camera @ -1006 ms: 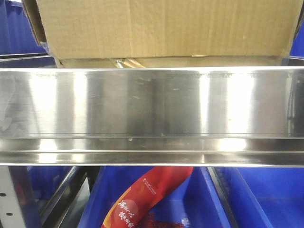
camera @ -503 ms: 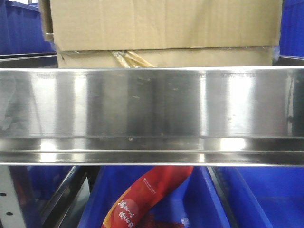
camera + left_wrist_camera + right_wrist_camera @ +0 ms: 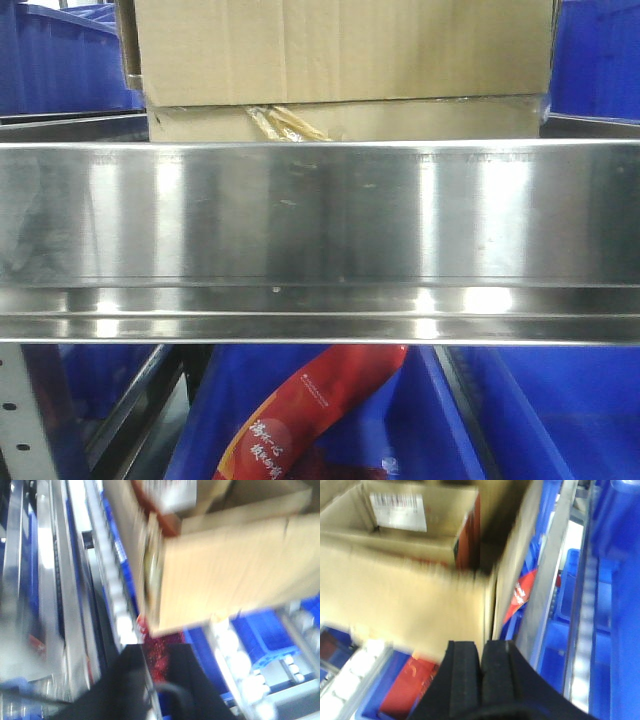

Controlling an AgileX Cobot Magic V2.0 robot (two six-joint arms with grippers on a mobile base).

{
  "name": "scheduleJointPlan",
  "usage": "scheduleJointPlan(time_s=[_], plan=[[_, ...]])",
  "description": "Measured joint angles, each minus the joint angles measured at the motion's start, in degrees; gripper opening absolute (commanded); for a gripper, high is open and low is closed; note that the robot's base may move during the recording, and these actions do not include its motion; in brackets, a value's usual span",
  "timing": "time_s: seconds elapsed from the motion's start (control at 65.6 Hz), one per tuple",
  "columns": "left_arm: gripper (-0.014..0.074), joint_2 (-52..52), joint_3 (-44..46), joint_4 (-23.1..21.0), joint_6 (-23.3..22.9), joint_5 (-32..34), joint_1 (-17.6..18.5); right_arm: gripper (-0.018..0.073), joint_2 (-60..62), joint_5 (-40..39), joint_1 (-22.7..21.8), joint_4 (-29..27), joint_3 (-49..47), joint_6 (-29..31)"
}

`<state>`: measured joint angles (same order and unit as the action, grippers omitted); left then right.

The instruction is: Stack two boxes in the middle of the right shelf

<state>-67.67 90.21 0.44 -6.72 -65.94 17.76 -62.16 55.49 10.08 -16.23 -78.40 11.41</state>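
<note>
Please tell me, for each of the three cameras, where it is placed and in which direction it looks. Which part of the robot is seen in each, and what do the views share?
Front view: low and level, facing the steel shelf rail; the tall box is open, its front flap folded down over its front wall; no robot part shows.
Left wrist view: blurred, beside the tall box; the dark left gripper is at the bottom.
Right wrist view: beside the tall box; the right gripper, pads together, is at the bottom.
Shared: the tall box and blue bins.

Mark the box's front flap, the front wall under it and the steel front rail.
front flap (image 3: 345,50), front view, front face.
front wall (image 3: 420,120), front view, visible front strip.
steel front rail (image 3: 320,215), front view, middle of face.
</note>
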Motion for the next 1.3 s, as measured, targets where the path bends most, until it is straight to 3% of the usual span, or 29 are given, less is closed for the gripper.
scheduleJointPlan(time_s=[0.198,0.427,0.64,0.884,1.295], plan=[[-0.0111,12.8,-19.71,1.96,0.0,11.5,0.0,-0.0154,10.22,-8.52,0.0,1.55,16.5,0.11],[-0.0111,29.58,-43.14,5.8,0.0,30.43,0.0,-0.0154,23.13,-20.99,0.0,2.16,33.62,1.57],[-0.0111,43.93,-58.04,6.3,0.0,45.16,0.0,-0.0154,34.45,-28.62,0.0,2.27,42.2,3.77],[-0.0111,53.02,-64.16,6.3,0.0,48.82,0.0,-0.0154,40.65,-31.44,0.0,2.27,44.42,4.39],[-0.0111,54.42,-64.41,6.3,0.0,49.59,0.0,-0.0154,40.79,-31.55,0.0,2.27,44.65,4.6]])
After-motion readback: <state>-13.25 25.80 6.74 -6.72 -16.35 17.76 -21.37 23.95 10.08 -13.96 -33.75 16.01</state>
